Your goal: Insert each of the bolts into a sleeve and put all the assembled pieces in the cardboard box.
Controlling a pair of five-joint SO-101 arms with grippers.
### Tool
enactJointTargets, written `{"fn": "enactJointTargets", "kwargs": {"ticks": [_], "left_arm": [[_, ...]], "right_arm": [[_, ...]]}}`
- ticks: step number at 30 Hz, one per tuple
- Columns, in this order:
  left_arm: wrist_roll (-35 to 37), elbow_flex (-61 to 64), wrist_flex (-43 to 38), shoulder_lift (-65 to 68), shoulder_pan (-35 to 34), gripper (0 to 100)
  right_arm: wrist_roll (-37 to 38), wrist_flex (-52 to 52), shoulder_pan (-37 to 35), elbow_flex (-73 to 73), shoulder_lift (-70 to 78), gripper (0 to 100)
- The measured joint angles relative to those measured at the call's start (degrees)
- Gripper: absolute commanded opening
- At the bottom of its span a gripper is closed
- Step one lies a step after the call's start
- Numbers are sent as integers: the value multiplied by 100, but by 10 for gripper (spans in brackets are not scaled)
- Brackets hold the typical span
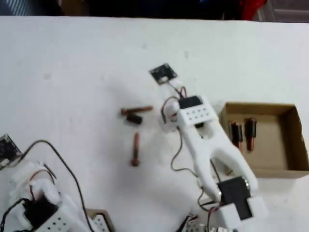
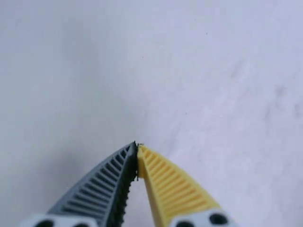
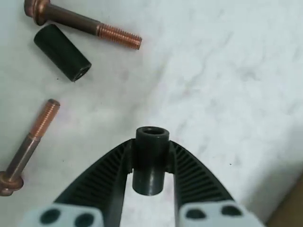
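Observation:
My right gripper is shut on a black sleeve, held upright with its bore facing the camera, just above the table. Past it lie a copper bolt, a loose black sleeve beside that bolt, and a second bolt. From above, these are the bolt, the sleeve and the other bolt, all left of the right gripper. The cardboard box at the right holds three assembled pieces. My left gripper is shut on nothing over bare table.
The left arm's body and its cables sit at the table's front left corner. The right arm stretches between the loose parts and the box. The white tabletop runs wide to the back and left.

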Motion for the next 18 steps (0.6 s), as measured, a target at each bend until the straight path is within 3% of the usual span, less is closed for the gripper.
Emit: {"fn": "enactJointTargets", "kwargs": {"ticks": [6,14,18], "left_arm": [[0,0,0,0,0,23],[0,62,0,0,0,23],[0,62,0,0,0,23]], "right_arm": [[0,-273,0,9,571,38],[0,-229,0,0,1073,154],[0,-149,0,0,1099,163]]}}
